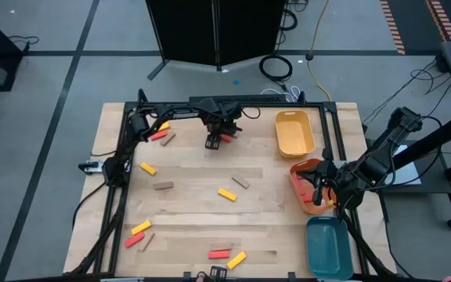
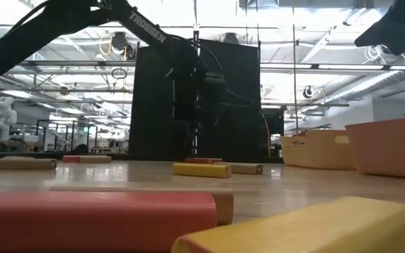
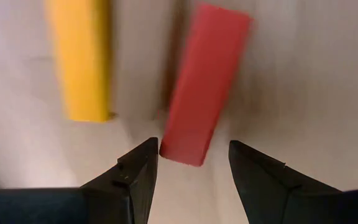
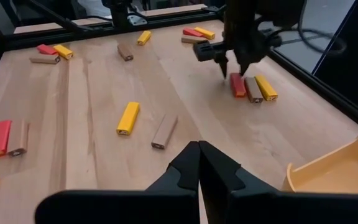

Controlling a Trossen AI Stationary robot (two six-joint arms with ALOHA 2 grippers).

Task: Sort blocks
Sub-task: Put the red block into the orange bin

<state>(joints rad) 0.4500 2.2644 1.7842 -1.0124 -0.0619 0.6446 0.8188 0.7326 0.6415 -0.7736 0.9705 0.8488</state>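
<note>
Hovering at the desk's far edge, the left end effector has its fingers spread around a red block without gripping it; a yellow one lies alongside. The right end effector, pinched shut and empty, sits over the orange tray.

My two dark, matte six-joint arms carry white "TROSSEN" lettering; behind each gripper's tapering black wedge-shaped fingers sits a blocky black wrist trailing thin black cables.
</note>
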